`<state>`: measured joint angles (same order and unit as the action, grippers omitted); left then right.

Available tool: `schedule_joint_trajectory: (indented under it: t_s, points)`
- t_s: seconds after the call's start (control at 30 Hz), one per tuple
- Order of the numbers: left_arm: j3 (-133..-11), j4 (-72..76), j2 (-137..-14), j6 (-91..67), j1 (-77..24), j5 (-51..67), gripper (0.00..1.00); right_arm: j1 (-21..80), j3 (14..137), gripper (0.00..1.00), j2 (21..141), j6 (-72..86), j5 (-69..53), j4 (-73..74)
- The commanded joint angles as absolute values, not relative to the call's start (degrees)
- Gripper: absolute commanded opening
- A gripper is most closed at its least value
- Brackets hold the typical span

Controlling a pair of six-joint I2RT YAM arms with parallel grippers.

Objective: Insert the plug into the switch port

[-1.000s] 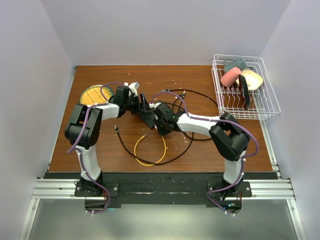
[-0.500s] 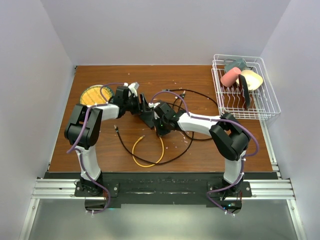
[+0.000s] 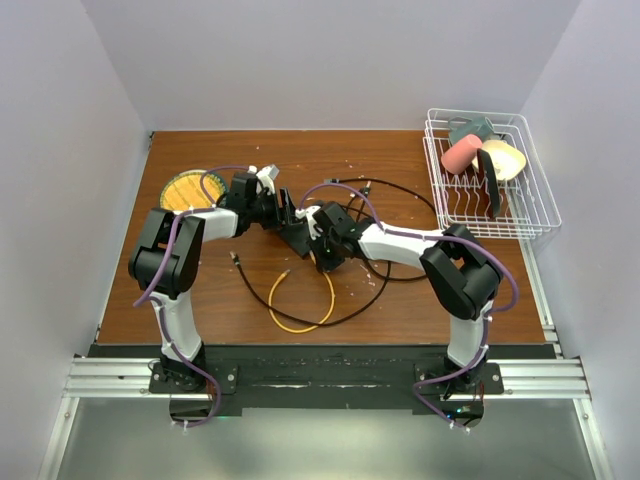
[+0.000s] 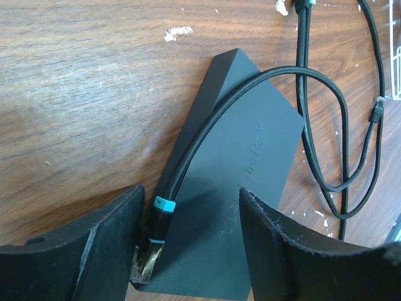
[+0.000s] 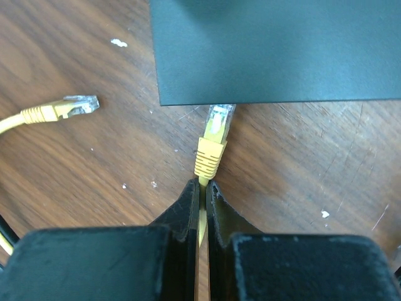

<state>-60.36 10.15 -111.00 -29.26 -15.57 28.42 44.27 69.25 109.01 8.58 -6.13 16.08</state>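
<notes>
— Pinching what, right gripper (image 5: 202,185)?
— My jaws clamp thin yellow cable (image 5: 200,233) behind its clear-tipped plug (image 5: 213,141), tip at the edge of the flat dark grey box (image 5: 276,50), frame centre.
— Left gripper (image 4: 191,207)?
— Wide astride that box; squeezing it? I cannot tell.

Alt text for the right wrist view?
The right tool, shut on the yellow cable, holds its plug tip-first at the near edge of the dark switch box. A second yellow plug lies loose on the wooden table.

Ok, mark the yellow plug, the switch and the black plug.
yellow plug (image 5: 218,120): right wrist view, clear tip.
switch (image 5: 276,50): right wrist view, flat top.
black plug (image 4: 159,221): left wrist view, body under teal band.
</notes>
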Motion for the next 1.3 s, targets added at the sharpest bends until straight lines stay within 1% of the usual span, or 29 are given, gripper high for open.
schedule_joint_trajectory:
  t_s: [0.0,0.17,0.4,0.67,0.87,1.07,1.27]
  points:
    - [-59.4,5.4,-110.9,-28.5,-16.3,31.9,0.67,43.8,70.5,0.00,107.8,2.6,-10.8,10.5]
    - [-59.7,5.8,-110.9,-28.2,-16.3,32.5,0.67,43.8,70.6,0.00,108.1,1.1,-13.2,10.1]
    - [-60.6,5.0,-111.4,-27.2,-16.3,33.0,0.73,43.8,71.2,0.00,109.1,-1.3,-16.3,10.7]
    - [-60.8,4.3,-111.0,-26.5,-16.3,33.0,0.74,43.6,72.9,0.00,110.5,-0.4,-11.5,10.6]
    - [-60.0,3.8,-110.6,-26.5,-16.4,33.7,0.69,43.2,73.4,0.00,110.6,5.6,-6.4,9.9]
    - [-59.3,3.5,-110.6,-26.5,-17.0,34.1,0.65,43.1,72.2,0.00,109.2,11.2,-5.1,7.6]
    - [-59.3,3.4,-111.3,-26.5,-17.8,36.0,0.57,43.1,72.2,0.00,109.2,12.1,-3.9,6.4]
